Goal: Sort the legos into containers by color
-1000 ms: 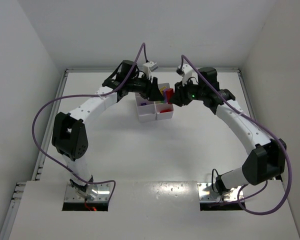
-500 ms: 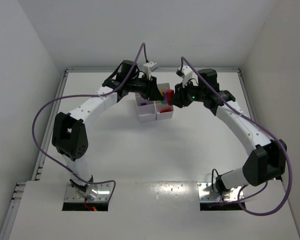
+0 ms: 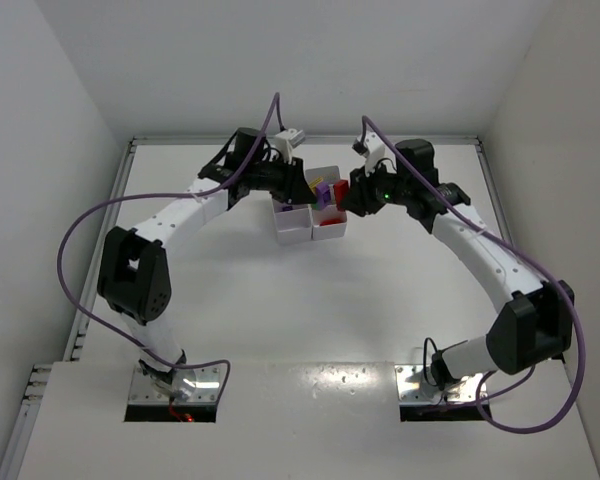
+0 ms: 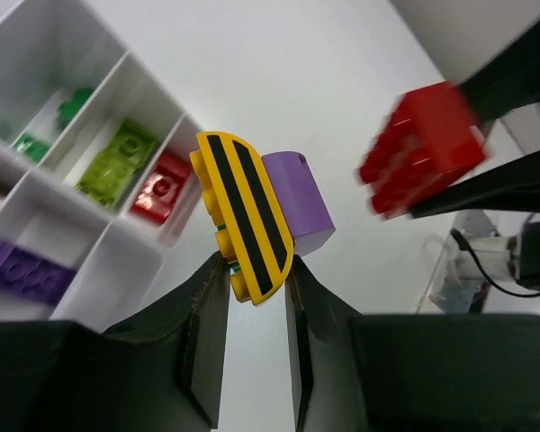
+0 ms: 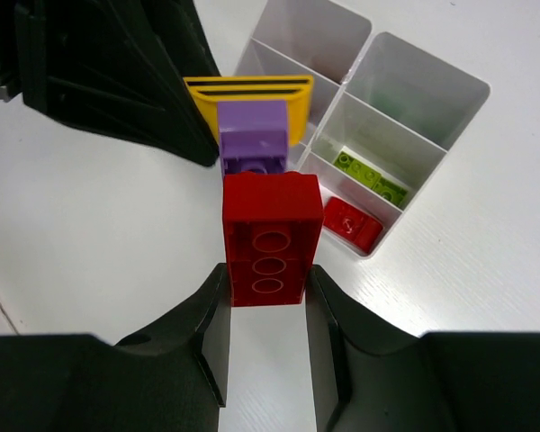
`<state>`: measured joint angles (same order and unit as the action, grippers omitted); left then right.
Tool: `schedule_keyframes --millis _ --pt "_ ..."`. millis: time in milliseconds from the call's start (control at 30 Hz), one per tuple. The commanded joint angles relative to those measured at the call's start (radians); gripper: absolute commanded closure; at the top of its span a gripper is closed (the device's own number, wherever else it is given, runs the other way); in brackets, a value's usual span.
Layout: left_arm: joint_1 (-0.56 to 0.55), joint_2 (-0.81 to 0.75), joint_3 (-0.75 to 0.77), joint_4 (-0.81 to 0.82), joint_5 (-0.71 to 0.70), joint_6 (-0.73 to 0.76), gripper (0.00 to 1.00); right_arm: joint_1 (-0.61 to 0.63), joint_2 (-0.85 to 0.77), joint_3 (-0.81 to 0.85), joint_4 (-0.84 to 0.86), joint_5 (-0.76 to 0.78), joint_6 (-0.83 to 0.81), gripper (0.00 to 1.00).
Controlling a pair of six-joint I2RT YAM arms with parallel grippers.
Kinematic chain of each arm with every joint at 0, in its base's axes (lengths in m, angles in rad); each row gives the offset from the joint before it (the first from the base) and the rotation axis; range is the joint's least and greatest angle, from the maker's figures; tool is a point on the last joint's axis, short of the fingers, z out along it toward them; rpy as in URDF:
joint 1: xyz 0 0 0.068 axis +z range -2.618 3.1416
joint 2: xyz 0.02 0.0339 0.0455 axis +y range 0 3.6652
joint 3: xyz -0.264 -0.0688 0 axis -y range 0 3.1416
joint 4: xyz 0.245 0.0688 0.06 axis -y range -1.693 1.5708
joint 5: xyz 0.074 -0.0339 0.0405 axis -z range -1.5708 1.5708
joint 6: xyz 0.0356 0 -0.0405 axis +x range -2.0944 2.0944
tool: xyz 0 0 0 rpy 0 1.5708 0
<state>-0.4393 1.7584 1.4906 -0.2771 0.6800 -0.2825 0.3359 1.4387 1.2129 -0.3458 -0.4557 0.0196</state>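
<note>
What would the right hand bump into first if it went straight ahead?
The red brick in the right hand would probably hit the purple brick first, the one stuck to the striped yellow piece in the left hand. The gap is hard to judge.

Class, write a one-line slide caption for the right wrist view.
Right claw grips a red brick facing a purple brick joined to a yellow striped brick, near the white tray.

White table [image 3: 310, 300], plain white walls [image 3: 50, 90]
</note>
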Motion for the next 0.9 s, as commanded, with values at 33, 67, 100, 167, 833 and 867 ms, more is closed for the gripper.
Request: schedule_keyframes --millis 33,67,100,167,833,867 --pt "0.037 -0.085 -0.061 0.015 -0.1 -0.006 1.0 -0.009 -0.081 -0.018 0.062 0.032 0.022 1.0" --pt "0.037 -0.085 -0.061 0.015 -0.109 -0.006 1.0 -0.009 -0.081 -0.027 0.071 0.032 0.022 1.0" --pt "0.037 -0.108 -0.075 0.006 -0.109 -0.006 1.0 -0.009 -0.096 -0.027 0.071 0.041 0.031 1.0" --pt "0.048 -0.125 -0.089 0.006 -0.126 0.005 1.0 -0.009 -0.115 -0.055 0.082 0.041 0.031 1.0" --pt "0.269 -0.346 -0.237 0.021 -0.264 -0.057 1.0 -0.006 0.33 0.096 0.067 0.028 -0.133 1.0" --pt "0.269 -0.346 -0.237 0.021 -0.254 -0.057 1.0 -0.006 0.341 0.105 0.077 0.028 -0.133 1.0"
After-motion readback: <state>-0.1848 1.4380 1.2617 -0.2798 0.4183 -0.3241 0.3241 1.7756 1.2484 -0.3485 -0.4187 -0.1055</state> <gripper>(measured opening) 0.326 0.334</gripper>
